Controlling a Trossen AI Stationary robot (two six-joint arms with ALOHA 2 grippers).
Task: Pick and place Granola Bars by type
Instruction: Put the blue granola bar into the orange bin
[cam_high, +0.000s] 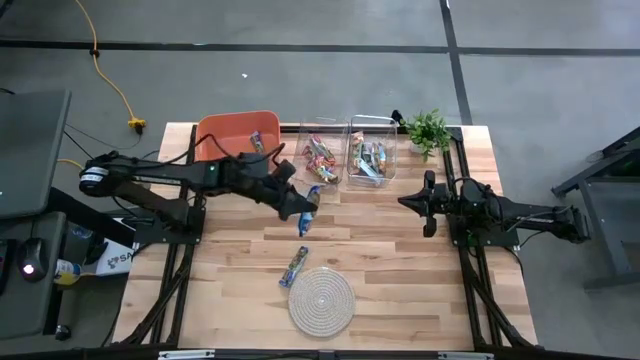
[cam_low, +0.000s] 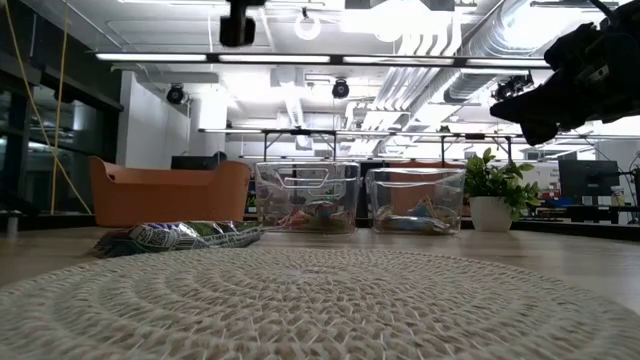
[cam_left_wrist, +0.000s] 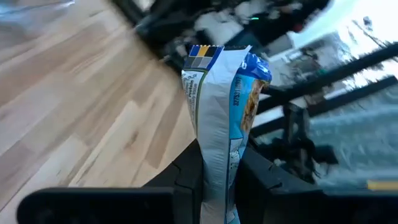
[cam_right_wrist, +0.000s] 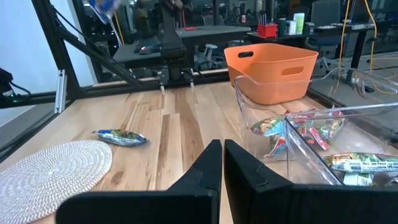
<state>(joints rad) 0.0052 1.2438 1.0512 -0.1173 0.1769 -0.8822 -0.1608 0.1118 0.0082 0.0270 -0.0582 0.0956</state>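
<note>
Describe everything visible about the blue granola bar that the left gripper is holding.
The blue granola bar has a shiny blue-and-white wrapper with printed text and a crimped end seal. The left gripper is shut on it, its dark fingers pinching the bar's lower part so that the rest stands clear beyond the fingertips. It is lifted off the wooden table, in front of the clear bins, touching nothing but the fingers.

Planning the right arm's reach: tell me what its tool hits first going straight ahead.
Probably nothing nearby: the shut right tool points across bare wooden table, between the green-wrapped granola bar and the clear plastic bin; depth unclear.
</note>
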